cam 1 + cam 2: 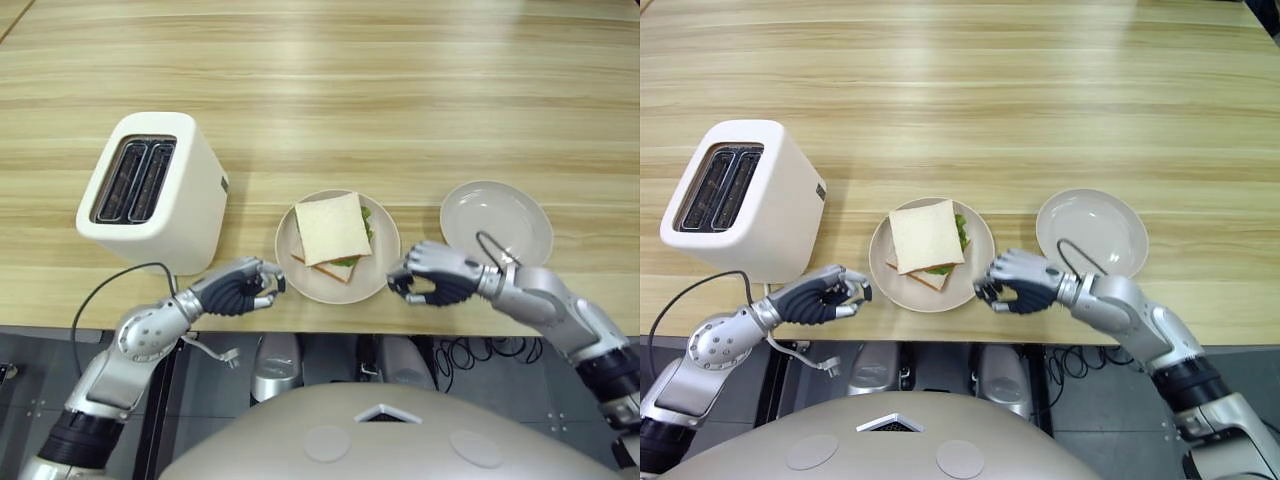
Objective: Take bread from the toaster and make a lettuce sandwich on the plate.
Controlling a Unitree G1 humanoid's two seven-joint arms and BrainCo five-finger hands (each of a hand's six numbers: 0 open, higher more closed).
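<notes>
No text is legible; the small dark mark [225, 184] on the toaster [190, 205] cannot be read.

Both eyes sit up on the head, side by side, looking forward and steeply down at the table [400, 80], pretty close in. They share nearly everything: toaster [150, 190] at left, plate [384, 264] mid-frame, dish [497, 222] at right. In the right eye it all just sits a bit further left.

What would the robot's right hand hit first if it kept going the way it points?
The right hand would probably meet the rim of the plate under the sandwich first; its height over the table is unclear.
</notes>
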